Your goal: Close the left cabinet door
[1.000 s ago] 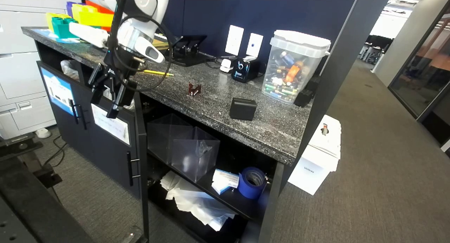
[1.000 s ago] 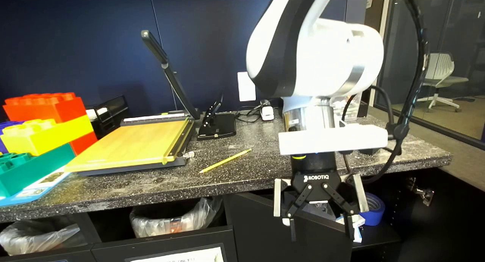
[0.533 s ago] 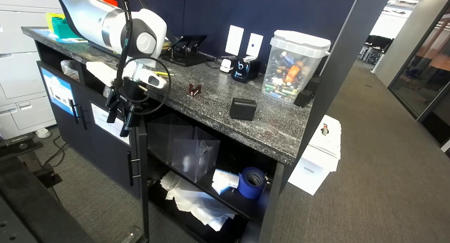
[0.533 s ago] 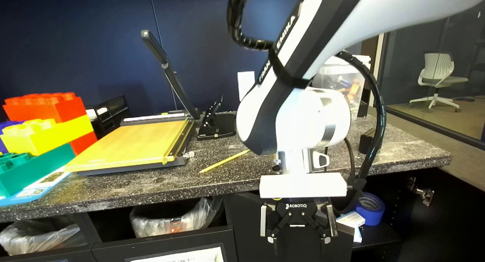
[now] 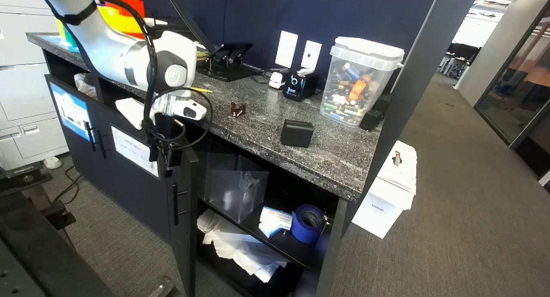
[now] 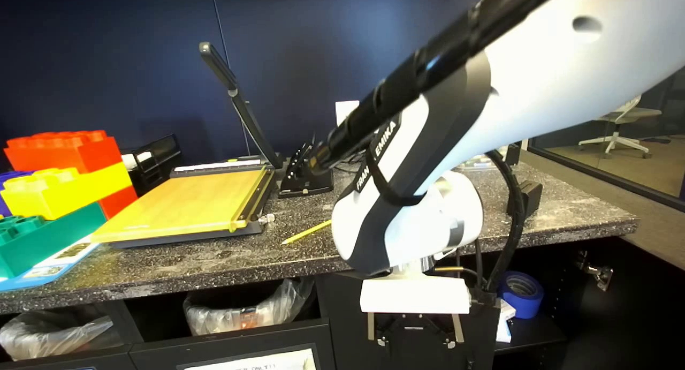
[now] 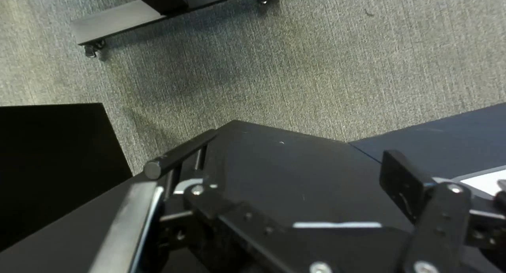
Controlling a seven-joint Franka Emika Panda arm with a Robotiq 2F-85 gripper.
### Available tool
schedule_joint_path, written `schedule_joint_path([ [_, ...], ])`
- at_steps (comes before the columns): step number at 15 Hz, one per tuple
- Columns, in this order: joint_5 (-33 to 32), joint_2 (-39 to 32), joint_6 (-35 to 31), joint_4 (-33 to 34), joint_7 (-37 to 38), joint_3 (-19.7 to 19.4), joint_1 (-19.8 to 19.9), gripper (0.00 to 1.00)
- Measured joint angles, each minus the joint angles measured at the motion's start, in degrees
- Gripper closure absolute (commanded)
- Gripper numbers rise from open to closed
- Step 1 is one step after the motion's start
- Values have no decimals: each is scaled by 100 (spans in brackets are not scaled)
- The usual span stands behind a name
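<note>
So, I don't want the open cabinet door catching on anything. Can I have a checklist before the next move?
Left cabinet door shut: not ok, it stands open.
Claw free of objects: ok, open with nothing visibly held.
Claw touching the door: cannot tell, no view settles it.
Door handle in sight: ok.
Blue tape roll behind the upper shelf's front edge: ok.
White sheets clear of the door's swing: cannot tell.

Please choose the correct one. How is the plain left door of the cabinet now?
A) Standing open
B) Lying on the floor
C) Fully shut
A: the door stands out at an angle, so the blue tape inside shows in both exterior views.
</note>
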State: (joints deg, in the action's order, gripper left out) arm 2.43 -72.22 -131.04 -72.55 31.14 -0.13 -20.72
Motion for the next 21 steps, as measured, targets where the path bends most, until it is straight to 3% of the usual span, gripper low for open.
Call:
schedule_joint_path([
  [5, -322, -134, -788, 4, 236, -409, -331, 0],
  [10, -908, -374, -1587, 74, 656, -1123, -784, 0],
  [13, -1145, -441, -1859, 46, 845, -1379, -859, 0],
  [17, -1304, -419, -1969, 3, 951, -1555, -874, 0],
  [21, -1303, -247, -1057, -168, 859, -1512, -913, 0],
])
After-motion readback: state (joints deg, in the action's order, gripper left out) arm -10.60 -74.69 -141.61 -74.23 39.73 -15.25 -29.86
